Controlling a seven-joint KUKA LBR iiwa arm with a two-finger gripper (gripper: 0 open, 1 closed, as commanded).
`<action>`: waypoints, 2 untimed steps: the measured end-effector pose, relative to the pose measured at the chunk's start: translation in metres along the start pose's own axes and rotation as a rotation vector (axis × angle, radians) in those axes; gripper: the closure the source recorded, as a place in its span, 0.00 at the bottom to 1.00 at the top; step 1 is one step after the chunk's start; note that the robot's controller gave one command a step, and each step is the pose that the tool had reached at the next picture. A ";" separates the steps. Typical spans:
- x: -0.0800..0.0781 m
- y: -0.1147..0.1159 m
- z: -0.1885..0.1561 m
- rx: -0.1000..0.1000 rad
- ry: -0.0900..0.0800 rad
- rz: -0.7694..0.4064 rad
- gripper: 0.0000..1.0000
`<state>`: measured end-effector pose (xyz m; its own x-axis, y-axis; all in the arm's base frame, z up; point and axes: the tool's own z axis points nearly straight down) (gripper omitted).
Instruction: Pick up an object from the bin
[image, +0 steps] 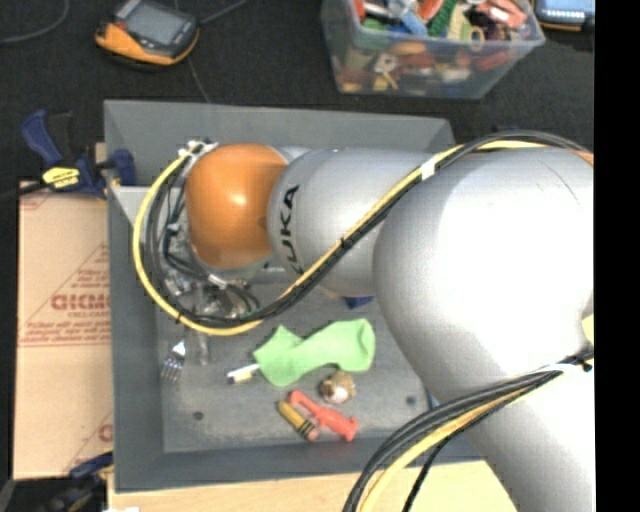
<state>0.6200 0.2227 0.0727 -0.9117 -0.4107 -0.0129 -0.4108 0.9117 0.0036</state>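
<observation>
My gripper (203, 338) hangs low under the orange wrist cover (228, 205), over the left half of the bin (300, 125). The wrist hides too much of it for me to tell whether it is apart or together, and I see nothing in it. Nearest is a small grey metal piece (172, 368), lying loose just beside it and close to the left wall (130, 340), so that side looks tight. A white stub (243, 374), a limp green cloth (315, 350), a round brownish thing (337, 388) and red and orange sticks (322, 415) lie flat on open floor, which I judge easier to reach.
</observation>
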 end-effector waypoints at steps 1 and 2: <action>0.001 -0.007 -0.001 0.005 0.001 -0.053 1.00; 0.001 -0.007 -0.001 0.004 0.001 -0.052 1.00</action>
<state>0.6217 0.2161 0.0736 -0.8892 -0.4573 -0.0119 -0.4573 0.8893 -0.0011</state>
